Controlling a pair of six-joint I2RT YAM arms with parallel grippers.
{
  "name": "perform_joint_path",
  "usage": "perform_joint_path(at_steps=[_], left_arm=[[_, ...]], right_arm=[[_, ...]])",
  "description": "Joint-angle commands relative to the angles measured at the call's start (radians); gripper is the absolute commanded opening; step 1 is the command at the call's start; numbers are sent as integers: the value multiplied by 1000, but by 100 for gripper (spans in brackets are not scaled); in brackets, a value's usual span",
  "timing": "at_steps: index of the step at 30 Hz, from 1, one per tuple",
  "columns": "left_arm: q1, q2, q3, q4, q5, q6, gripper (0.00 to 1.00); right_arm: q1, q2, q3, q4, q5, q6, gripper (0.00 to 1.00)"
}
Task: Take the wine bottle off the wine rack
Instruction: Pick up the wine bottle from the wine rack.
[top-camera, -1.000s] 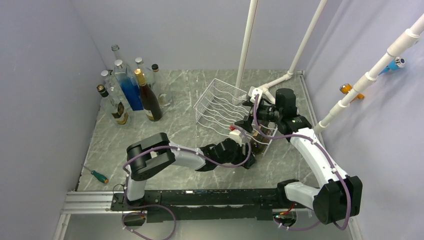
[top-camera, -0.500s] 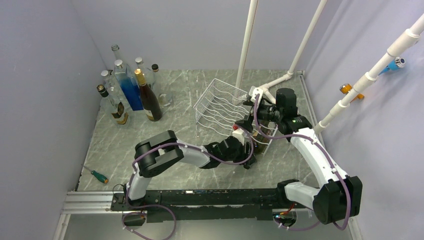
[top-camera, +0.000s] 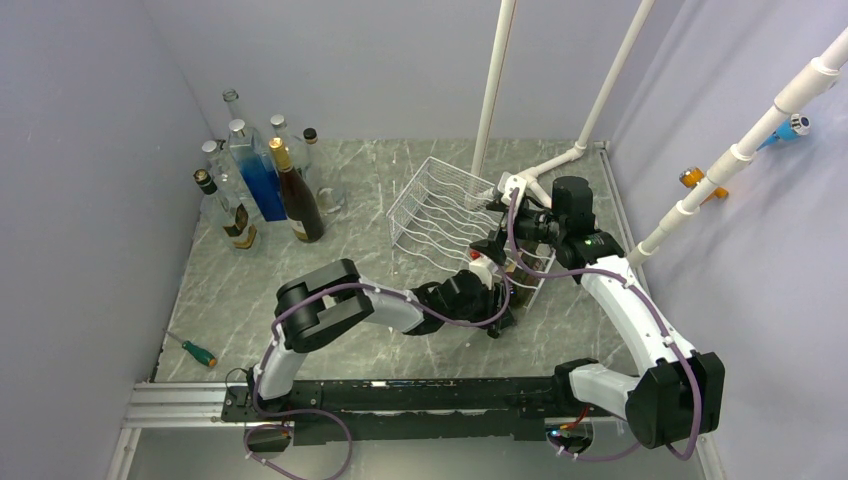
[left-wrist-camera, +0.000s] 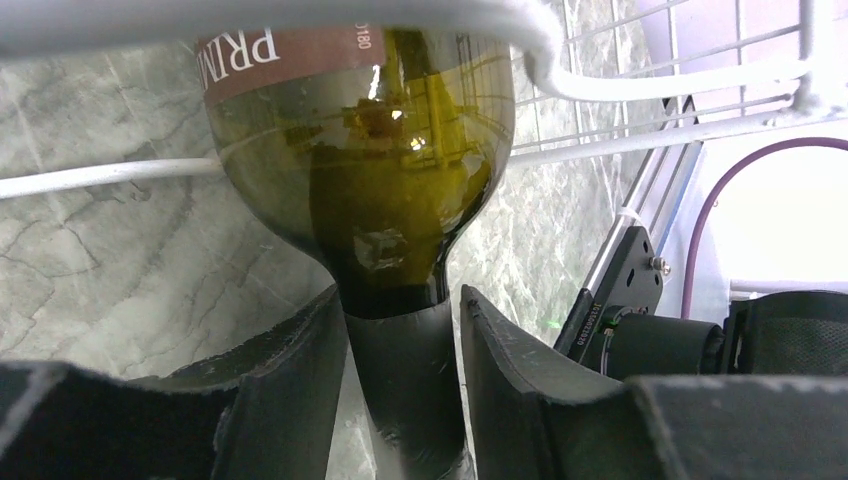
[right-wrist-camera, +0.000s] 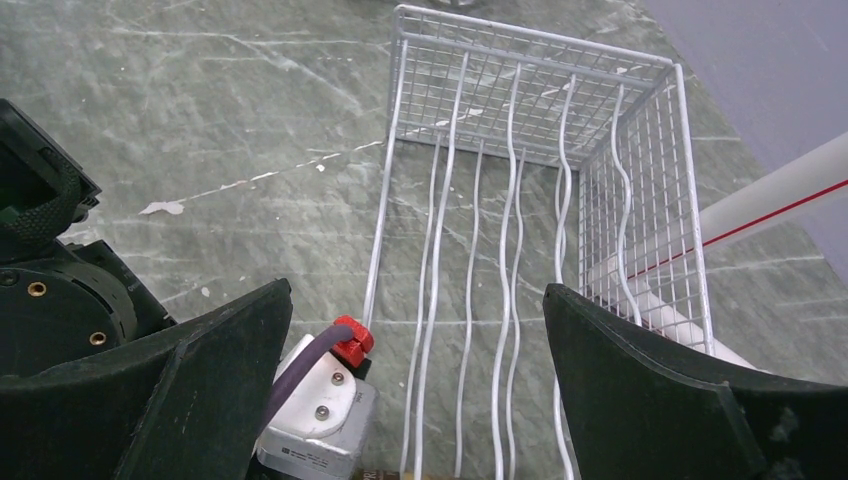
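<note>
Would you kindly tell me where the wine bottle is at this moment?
In the left wrist view, the wine bottle lies in the wine rack at its near right end, its neck between the jaws of the left gripper.

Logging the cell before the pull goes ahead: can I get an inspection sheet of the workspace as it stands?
Surface: grey marble table, veined white.
Job's things: white wire rack on the table; green bottle lying in its near right end, neck toward the left arm.
Clutter: spare bottles standing at far left; screwdriver near left edge.
Grippers: left pincer straddles the bottle's neck, clamping unclear; right pincer open above the rack.
Cables: purple cables run along both arms.
Surroundings: white pipes behind the rack; plain walls.
</note>
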Motion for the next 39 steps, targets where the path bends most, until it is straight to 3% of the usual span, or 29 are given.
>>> perform_joint_path(at_steps=[1,6,10,11,30,39], left_arm=[[6,13,38,13,29,-35,46],[10,9,39,3,37,-47,35],[18,-12,5,44,51,-58,3],[19,-19,-7,65,54,-61,0],[49,-287,-305,207,35,-37,0],[64,-442,-373,72,75,66,0]], right_arm=[[-4,-23,-7,38,5,7,100],[-5,-23,-7,39,3,7,100],[-6,-23,-8,40,2,8,100],[-5,-21,-8,39,3,8,100],[-7,-17,-14,48,0,16,100],[-8,-15,-17,50,-7,16,100]])
